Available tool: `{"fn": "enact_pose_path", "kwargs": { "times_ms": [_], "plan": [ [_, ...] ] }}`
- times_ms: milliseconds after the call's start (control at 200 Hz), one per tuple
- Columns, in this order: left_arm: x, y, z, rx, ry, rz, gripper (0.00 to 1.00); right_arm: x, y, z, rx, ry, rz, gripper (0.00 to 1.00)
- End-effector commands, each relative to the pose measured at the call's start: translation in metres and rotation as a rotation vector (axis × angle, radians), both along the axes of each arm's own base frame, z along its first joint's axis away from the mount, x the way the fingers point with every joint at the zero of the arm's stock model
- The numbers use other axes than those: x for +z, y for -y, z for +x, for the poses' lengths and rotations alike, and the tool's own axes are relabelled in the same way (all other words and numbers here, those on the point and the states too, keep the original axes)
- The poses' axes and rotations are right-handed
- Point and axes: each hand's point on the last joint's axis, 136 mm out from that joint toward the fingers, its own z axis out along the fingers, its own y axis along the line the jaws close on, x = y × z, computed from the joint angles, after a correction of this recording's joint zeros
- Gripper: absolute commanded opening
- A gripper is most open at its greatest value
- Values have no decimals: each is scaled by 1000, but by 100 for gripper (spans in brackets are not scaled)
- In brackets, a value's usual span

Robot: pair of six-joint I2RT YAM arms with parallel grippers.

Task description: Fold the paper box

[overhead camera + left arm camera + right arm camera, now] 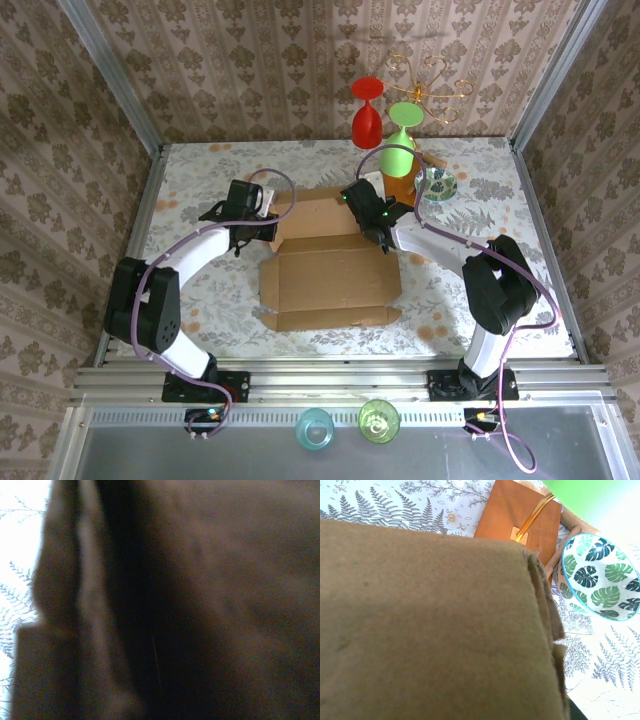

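The paper box (330,280) lies opened out in the middle of the table, a plain brown cardboard sheet with its base panel flat and its far panel raised between the two arms. My left gripper (268,232) is at the left end of that far panel, shut on the cardboard. In the left wrist view, dark blurred paper box (225,580) presses close and hides the fingers. My right gripper (378,232) is at the right end of the panel, also shut on it. The right wrist view has the paper box (430,630) covering the jaws.
Just beyond the right gripper stand a wooden block stand (400,188) with a gold wire, a green glass (400,140), a red glass (367,115) and a leaf-patterned bowl (437,184). The bowl (600,577) and stand (520,515) lie close to the box corner. Two cups (315,428) sit below the rail.
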Motion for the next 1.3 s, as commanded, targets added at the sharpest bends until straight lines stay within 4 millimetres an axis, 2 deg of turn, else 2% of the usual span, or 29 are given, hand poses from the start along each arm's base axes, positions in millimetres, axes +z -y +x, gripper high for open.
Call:
{"fn": "enact_pose_path", "kwargs": {
  "times_ms": [0, 60, 125, 200, 520, 620, 745, 965, 1040, 1140, 1220, 1295],
  "plan": [
    [20, 17, 9, -26, 38, -50, 0, -11, 4, -6, -16, -53, -53, 0],
    [17, 17, 8, -29, 29, -48, 0, -13, 1, -6, -5, -66, -38, 0],
    [14, 17, 9, -37, 20, -40, 8, -13, -2, -7, 6, -79, -27, 0],
    [9, 15, 10, -42, 2, -34, 13, -13, -3, -8, 12, -87, -20, 0],
    [-7, 7, 21, -48, -22, -20, 18, -21, -7, -11, 34, -142, 5, 0],
    [-12, 6, 25, -38, -25, 0, 12, -22, -10, -11, 39, -157, 15, 0],
    [-19, -3, 32, 28, -25, 69, 0, -26, -13, -11, 39, -180, 24, 0],
    [-28, -19, 35, 154, -23, 236, 0, -32, -16, -15, 27, -238, 38, 0],
    [-30, -12, 33, 148, -26, 225, 0, -34, -19, -16, 34, -253, 51, 0],
    [-30, 7, 32, 77, -14, 110, 0, -36, -22, -16, 50, -265, 61, 0],
    [-25, 19, 34, 7, -8, 12, 16, -37, -23, -15, 66, -280, 72, 0],
    [-22, 20, 37, -23, -12, -21, 24, -38, -23, -13, 84, -297, 86, 0]
  ]
}}
